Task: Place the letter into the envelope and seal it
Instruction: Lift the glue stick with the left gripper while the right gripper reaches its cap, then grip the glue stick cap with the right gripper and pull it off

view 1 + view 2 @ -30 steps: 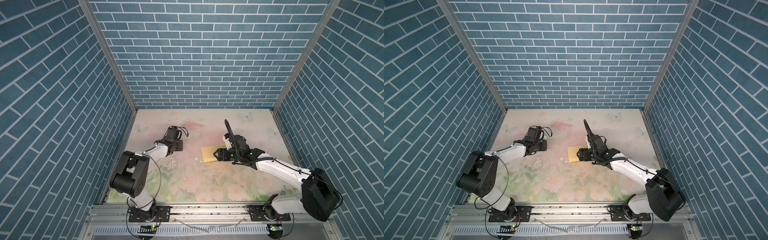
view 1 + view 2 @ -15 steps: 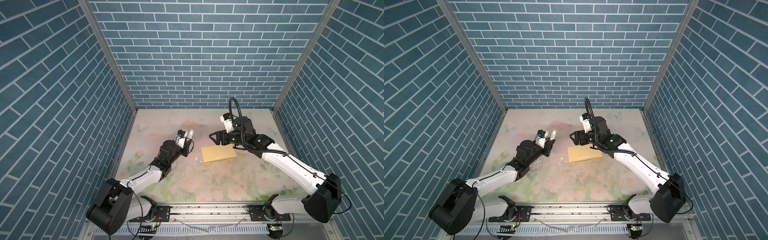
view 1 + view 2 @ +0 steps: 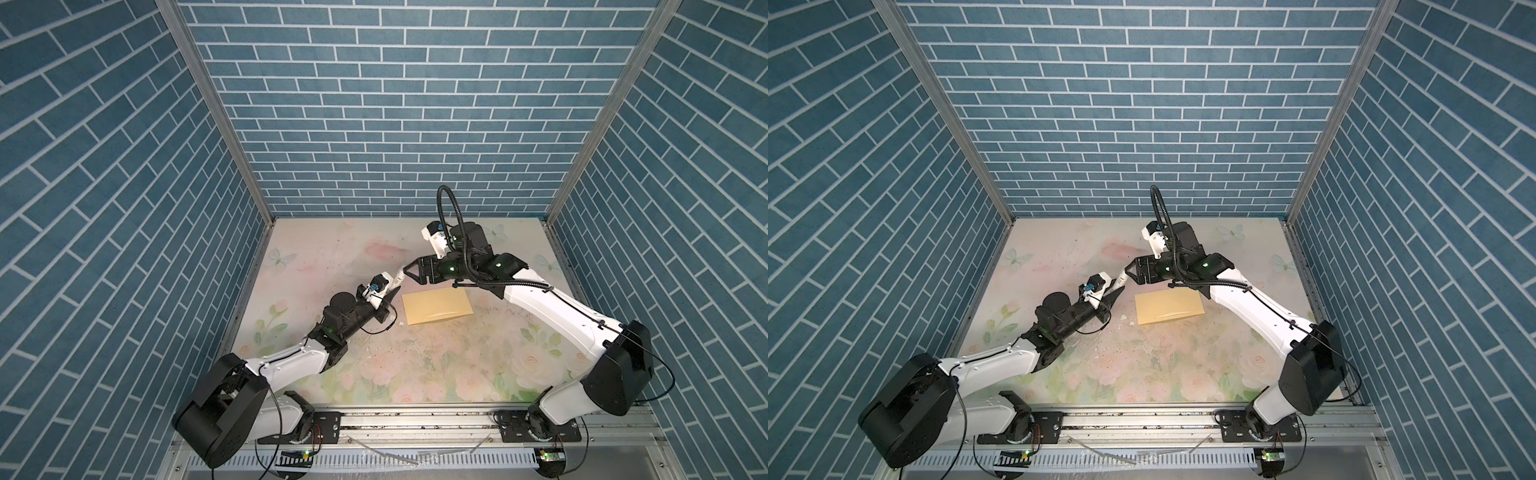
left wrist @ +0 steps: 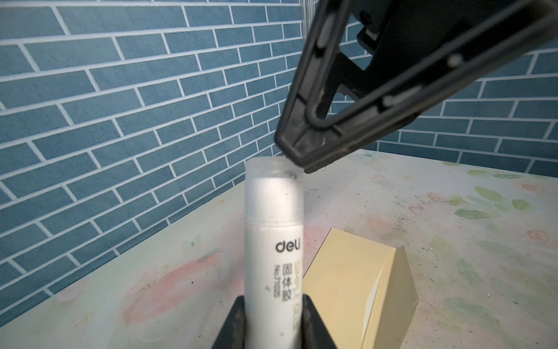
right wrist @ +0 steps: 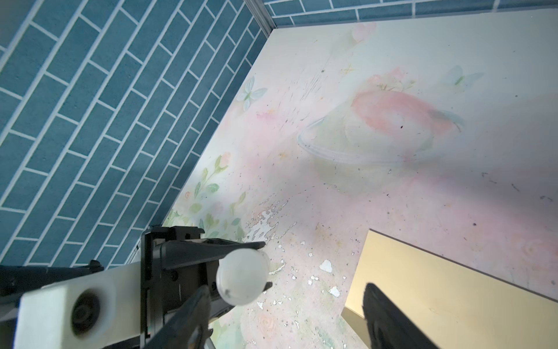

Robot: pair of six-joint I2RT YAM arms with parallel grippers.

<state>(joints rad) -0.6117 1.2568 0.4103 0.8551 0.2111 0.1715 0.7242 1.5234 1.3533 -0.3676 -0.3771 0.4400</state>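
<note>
While the envelope (image 3: 436,305) is lying flat on the table (image 3: 415,374), right of centre in both top views, its long axis is running left to right, with the right end tipping slightly toward the back wall. It is sitting between my two arms, nearer the right one, just beside the tip of my left claw (image 4: 273,320). I am clamping the left claw, at a narrow setting, on a white glue stick (image 4: 273,241). The stick is pointing out past the fingertips, cap (image 5: 243,276) end leading, up toward my right claw (image 5: 287,288). I am holding the right claw wide, gripping nothing. One of its fingers (image 4: 302,145) is meeting the cap's rim in the left wrist view. The cap is sitting just inside that finger, well off the opposite one. Whether they are pressing together I cannot tell.
</note>
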